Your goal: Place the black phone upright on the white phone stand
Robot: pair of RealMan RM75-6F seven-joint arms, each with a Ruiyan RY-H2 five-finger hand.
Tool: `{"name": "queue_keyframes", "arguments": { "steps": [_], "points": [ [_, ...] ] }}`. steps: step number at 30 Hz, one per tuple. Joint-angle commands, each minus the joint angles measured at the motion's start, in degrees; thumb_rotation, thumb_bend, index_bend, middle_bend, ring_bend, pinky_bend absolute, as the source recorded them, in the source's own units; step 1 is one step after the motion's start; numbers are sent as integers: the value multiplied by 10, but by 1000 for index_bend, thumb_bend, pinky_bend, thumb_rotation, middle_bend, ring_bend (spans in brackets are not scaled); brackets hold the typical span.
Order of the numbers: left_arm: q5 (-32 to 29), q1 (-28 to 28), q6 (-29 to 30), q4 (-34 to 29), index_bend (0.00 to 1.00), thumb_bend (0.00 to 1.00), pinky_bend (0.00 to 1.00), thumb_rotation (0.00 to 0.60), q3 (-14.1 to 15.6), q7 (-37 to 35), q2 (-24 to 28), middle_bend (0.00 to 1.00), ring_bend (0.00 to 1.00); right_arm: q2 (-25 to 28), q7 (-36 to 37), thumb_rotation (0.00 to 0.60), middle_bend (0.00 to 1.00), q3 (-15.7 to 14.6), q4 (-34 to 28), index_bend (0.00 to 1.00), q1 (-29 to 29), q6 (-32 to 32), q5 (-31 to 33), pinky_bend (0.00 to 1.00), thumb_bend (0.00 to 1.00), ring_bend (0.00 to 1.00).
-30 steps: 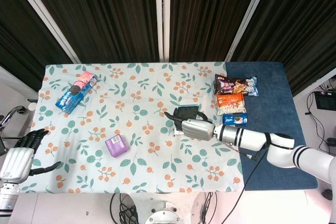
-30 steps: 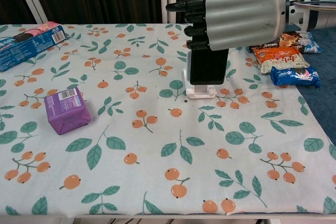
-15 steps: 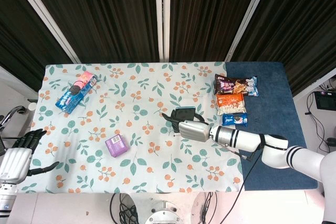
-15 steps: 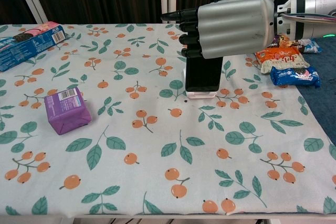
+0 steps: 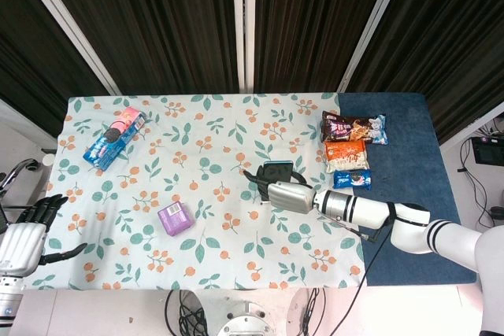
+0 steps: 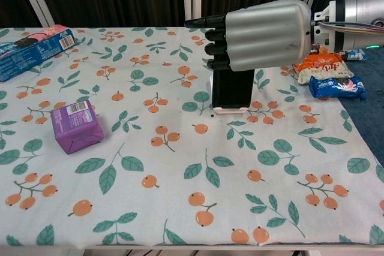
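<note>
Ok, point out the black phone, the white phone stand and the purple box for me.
black phone (image 6: 232,90), chest view, on its dark face below the fingers.
white phone stand (image 6: 231,110), chest view, on its front lip under the phone.
purple box (image 6: 75,127), chest view, on its top face.

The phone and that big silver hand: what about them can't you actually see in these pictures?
- Chest view: the right hand covers the top of the black phone, so any grip is hidden.
- Chest view: the white phone stand shows only as a sliver under the phone.
- Head view: phone and stand are too small to tell whether the phone is seated.
- Head view: the left hand is cut by the frame edge.
</note>
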Motion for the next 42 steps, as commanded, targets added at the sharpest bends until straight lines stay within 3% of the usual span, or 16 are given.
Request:
{"name": "queue_keyframes", "arguments": {
  "steps": [1,4,12,16,22,32,36,40,42],
  "points": [
    [0,0,-1,0,112,0,209,177,0,0,0,98,104,-1,0,600,369,-1,2,501,0,1,1,0,329,431],
    [0,0,-1,0,112,0,209,178,-1,0,0,98,104,-2,-2,600,360,-2,2,464,1,-1,3,0,329,412],
    [-2,0,-1,2,111,0,209,178,-1,-1,0,98,104,0,-20,600,200,3,-7,111,-2,-19,22,0,312,157],
    [-2,1,-1,3,112,0,209,178,-1,-3,0,98,104,1,-28,600,131,7,-13,14,-4,-27,35,0,295,96],
    [-2,2,-1,3,111,0,209,178,-1,-3,0,98,104,4,-41,600,30,10,-22,0,-7,-33,45,0,268,6],
    [-1,2,-1,3,112,0,209,180,-1,-2,-1,98,104,38,-60,600,0,16,-55,0,-26,-5,55,0,223,0],
    [-2,3,0,4,112,0,209,177,-2,-4,-1,98,104,81,-64,600,0,23,-108,0,-63,59,61,0,221,0],
    [-2,3,2,4,112,0,209,180,-2,-4,-1,98,104,134,-40,600,0,32,-173,0,-137,189,77,0,206,0],
    [-1,4,4,3,111,0,209,179,-3,-4,-2,98,104,146,9,600,0,31,-207,0,-195,264,113,0,201,0]
  ]
}}
